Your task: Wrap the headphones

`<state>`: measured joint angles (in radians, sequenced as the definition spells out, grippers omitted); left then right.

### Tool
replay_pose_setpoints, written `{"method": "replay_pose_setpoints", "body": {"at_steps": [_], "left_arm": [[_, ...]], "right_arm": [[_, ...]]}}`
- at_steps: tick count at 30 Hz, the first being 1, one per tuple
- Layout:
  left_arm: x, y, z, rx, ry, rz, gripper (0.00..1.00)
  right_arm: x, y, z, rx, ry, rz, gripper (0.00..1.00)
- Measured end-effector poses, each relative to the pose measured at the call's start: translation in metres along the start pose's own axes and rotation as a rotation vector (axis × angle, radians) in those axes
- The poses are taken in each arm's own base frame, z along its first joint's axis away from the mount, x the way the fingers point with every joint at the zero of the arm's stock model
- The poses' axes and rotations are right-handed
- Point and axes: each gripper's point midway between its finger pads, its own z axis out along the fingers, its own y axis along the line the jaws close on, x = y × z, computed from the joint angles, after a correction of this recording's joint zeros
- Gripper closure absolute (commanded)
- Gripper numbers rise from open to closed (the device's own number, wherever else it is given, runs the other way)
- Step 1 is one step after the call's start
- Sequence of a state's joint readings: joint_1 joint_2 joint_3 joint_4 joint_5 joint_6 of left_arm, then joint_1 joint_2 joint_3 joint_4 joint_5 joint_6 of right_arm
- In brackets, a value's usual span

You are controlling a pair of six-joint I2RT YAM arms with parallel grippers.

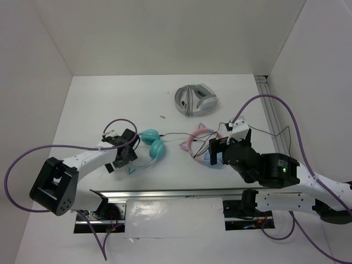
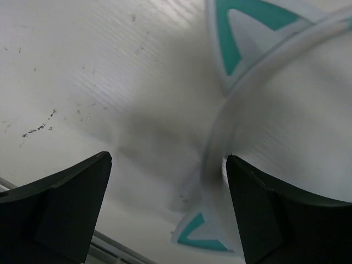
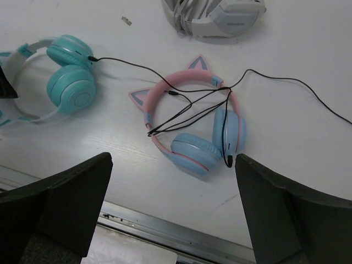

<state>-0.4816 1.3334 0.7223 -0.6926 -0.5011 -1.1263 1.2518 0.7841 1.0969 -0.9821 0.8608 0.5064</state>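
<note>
Fig. — Two-arm setup, top and wrist views; task: wrapping of the headphones (image 1: 156,146).

(a) Left gripper (image 1: 122,149): jaws are spread wide and nothing is held. It is poised low over the pale headband (image 2: 220,132), which is seen in the wrist view passing between the fingers, close to one finger (image 2: 275,214); contact cannot be confirmed. One cat ear (image 2: 234,38) is seen ahead of the fingers, a second (image 2: 201,237) at the finger's base. The teal earcups (image 3: 71,82) lie just beyond this gripper, toward the other arm. The pose is judged to be an approach — the band is prob. meant to be pinned or gripped so the set is steadied while the lead is wound.

(b) Right gripper (image 1: 217,148): likewise fully released, empty. It is held above the pink cat-ear pair (image 3: 165,91), w/ the thin black cable (image 3: 126,63) in front of its fingers. The cable is run from a teal earcup across to the pink band, where it is draped in loops; which strand belongs to which set cannot be told. This arm is judged to be placed for picking up the loose lead.

(c) A grey-white folded pair (image 1: 195,99) lies well beyond both grippers on the table (image 1: 110,99), apart from the rest.

Wrapping is not yet begun; snagging of the cable on the pink set is the likely risk.
</note>
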Motion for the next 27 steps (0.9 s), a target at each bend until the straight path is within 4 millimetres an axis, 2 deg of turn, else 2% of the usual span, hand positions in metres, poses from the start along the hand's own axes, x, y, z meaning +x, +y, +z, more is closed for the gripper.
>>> {"method": "replay_pose_setpoints", "body": {"at_steps": [2,5,9,10,14,17,18,27], "left_arm": [[0.006,0.008,0.012,-0.028,0.03,-0.019,0.03],[0.001,0.001,0.018,-0.001,0.028,-0.042,0.06],[-0.002,-0.01,0.021,0.027,0.03,-0.051,0.22],[-0.003,-0.014,0.022,0.04,0.033,-0.059,0.32],[-0.005,-0.021,0.025,0.061,0.032,-0.072,0.56],[-0.006,-0.022,0.025,0.064,0.03,-0.081,0.93],[-0.006,-0.024,0.024,0.076,0.036,-0.083,1.0],[-0.004,-0.022,0.019,0.091,0.048,-0.128,1.0]], "right_arm": [[-0.001,0.002,0.0,-0.011,-0.003,0.001,0.0],[-0.004,0.005,0.0,-0.022,-0.012,0.005,0.0],[-0.006,0.01,0.001,-0.041,-0.016,0.01,0.0],[-0.007,0.011,0.001,-0.047,-0.017,0.011,0.0],[-0.008,0.015,0.001,-0.061,-0.018,0.018,0.0],[-0.008,0.017,0.001,-0.071,-0.016,0.019,0.0],[-0.008,0.017,0.001,-0.072,-0.016,0.018,0.0],[-0.017,0.023,-0.002,-0.113,-0.052,0.058,0.0]]}}
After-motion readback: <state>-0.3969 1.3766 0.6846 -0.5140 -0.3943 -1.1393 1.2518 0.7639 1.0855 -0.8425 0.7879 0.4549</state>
